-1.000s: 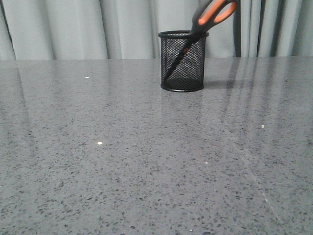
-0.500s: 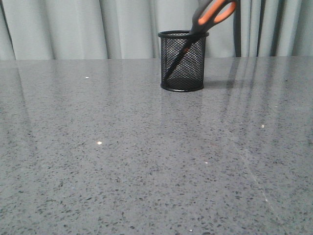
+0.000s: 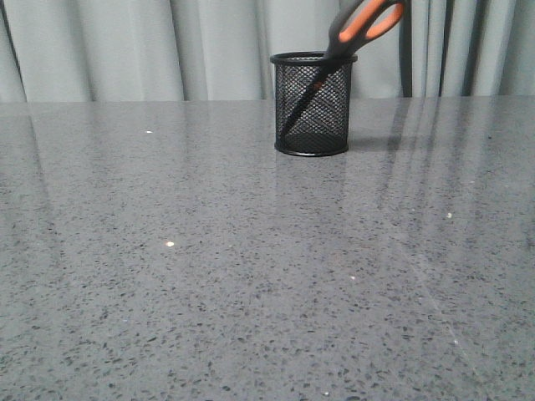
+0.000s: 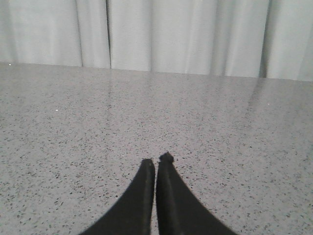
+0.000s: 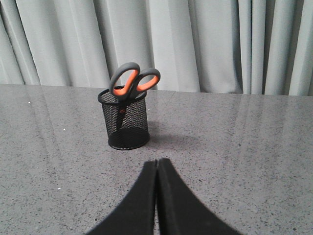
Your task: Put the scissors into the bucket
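The scissors [image 3: 361, 25] stand blades down inside the bucket [image 3: 313, 104], a black mesh cup at the table's far middle. Their grey and orange handles lean out over the rim to the right. Both also show in the right wrist view, the scissors [image 5: 133, 83] in the bucket [image 5: 124, 122]. My right gripper [image 5: 157, 160] is shut and empty, well back from the bucket. My left gripper [image 4: 156, 159] is shut and empty over bare table. Neither gripper shows in the front view.
The grey speckled table [image 3: 251, 276] runs back to pale curtains [image 3: 125, 46]. A few white specks [image 3: 170, 244] lie on its surface.
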Robot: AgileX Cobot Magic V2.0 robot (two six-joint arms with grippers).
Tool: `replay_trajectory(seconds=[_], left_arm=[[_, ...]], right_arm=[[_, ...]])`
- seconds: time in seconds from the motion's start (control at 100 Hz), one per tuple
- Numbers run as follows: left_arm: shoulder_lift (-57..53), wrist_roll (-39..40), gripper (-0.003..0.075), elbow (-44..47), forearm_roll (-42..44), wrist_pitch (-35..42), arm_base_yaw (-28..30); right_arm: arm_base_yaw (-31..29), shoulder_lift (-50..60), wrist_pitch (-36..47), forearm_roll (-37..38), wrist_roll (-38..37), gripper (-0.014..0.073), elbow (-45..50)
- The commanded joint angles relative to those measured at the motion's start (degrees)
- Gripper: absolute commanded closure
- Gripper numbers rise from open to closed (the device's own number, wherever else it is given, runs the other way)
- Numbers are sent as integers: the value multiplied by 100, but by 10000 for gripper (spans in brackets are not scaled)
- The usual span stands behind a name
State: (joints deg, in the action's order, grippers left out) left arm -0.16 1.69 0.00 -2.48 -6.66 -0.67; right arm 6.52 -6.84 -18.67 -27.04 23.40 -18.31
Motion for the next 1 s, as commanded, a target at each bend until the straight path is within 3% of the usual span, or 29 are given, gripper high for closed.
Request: replay_trajectory(seconds=[0.0, 0.08, 0.16, 0.25, 0.5, 0.56, 0.79, 0.99], left_arm=[[-155, 38, 740, 230, -47, 439, 8], [-155, 38, 740, 230, -47, 439, 8], [-155, 38, 740, 230, -47, 439, 8], [-155, 38, 740, 230, -47, 439, 8], [-155, 38, 740, 230, -47, 439, 8], [-155, 38, 740, 230, -47, 439, 8], [-141, 38, 740, 230, -47, 441, 8], [-141, 38, 740, 230, -47, 441, 8]], right_arm=[[-45, -75, 518, 164, 13, 638, -104], [-56, -75, 977, 706, -303, 638, 133], [-65, -75, 1717, 1790, -1368, 638, 481], [-65, -75, 2219, 2468, -1892, 638, 920], [-65, 550, 2214, 2589, -1906, 638, 1950], [-130, 906, 1791, 2602, -1906, 638, 1940], [-1023, 875, 1931, 2638, -1906, 638, 1940], [-888, 875, 1867, 2638, -1906, 638, 1940]])
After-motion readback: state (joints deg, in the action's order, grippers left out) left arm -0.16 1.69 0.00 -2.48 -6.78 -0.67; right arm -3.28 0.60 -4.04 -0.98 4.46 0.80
